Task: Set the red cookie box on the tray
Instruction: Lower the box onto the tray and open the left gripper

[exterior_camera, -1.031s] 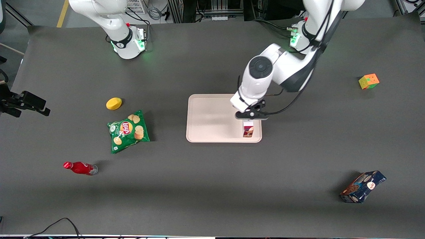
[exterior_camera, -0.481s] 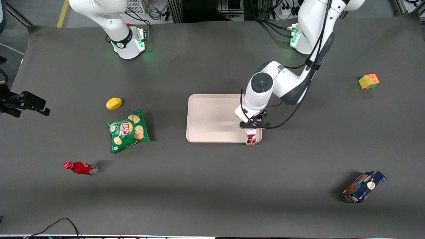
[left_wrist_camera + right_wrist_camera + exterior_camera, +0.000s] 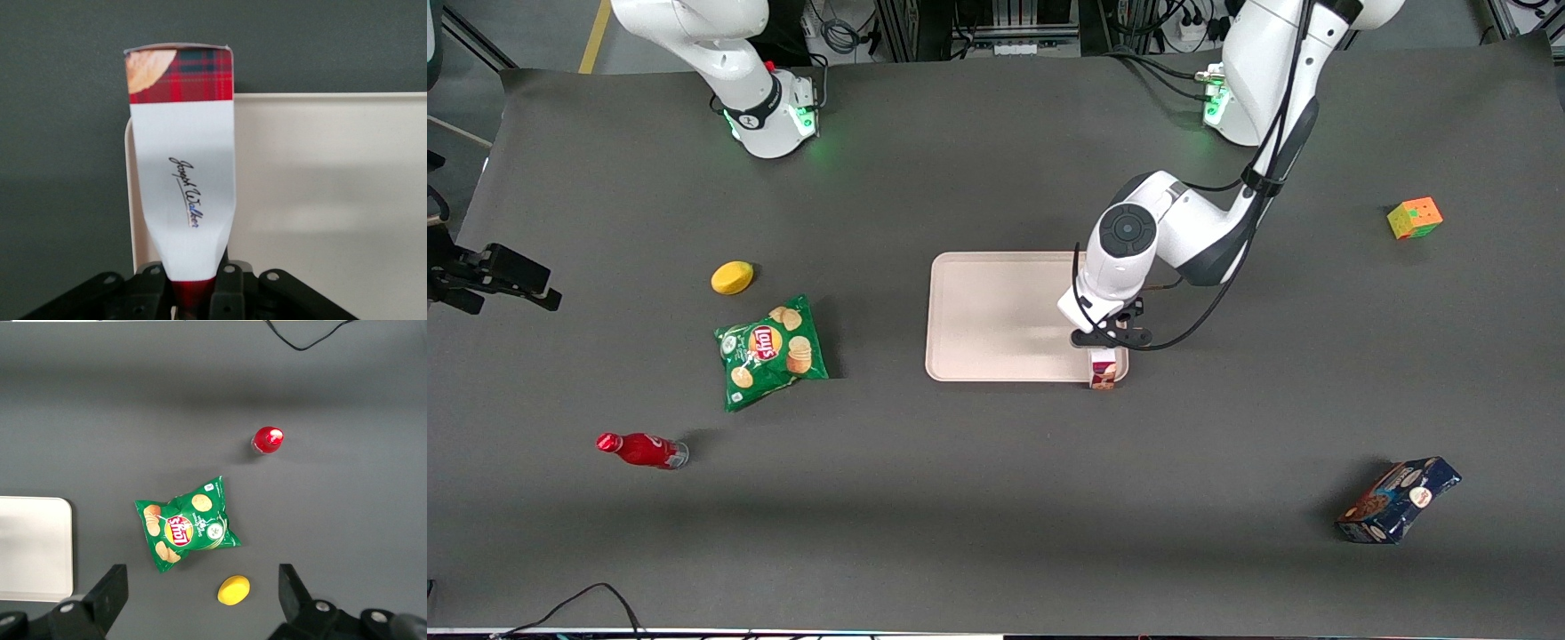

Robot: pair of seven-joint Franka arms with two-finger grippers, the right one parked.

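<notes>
Front view: the working arm's tool point(image 3: 1104, 345) hangs over the corner of the flat pale pink-beige rectangular tray point(image 3: 996, 311) that is nearest the camera and toward the working arm's end of the table. It is clamped on the long narrow cardboard cookie box in dark red plaid with a white side panel point(image 3: 1104, 370). Only the box's lower end shows below the tool, right at the tray's rim, overlapping the edge nearest the camera.

In the left wrist view the two black fingers point(image 3: 230, 287) pinch the box point(image 3: 183, 173) by one narrow end. Its white panel carries a handwritten-style signature, and the plaid end with part of a cookie picture reaches out past the tray's rim point(image 3: 320, 98) over the dark grey table point(image 3: 60, 133). The box runs along one edge of the tray, near its corner. Whether it touches the tray cannot be told.

Toward the parked arm's end of the table lie a green crisp bag point(image 3: 770, 350), a yellow lemon-like fruit point(image 3: 732, 277) and a red bottle point(image 3: 642, 450). Toward the working arm's end are a shorter dark blue cookie box point(image 3: 1397, 500), nearer the camera, and a coloured puzzle cube point(image 3: 1414, 218).
</notes>
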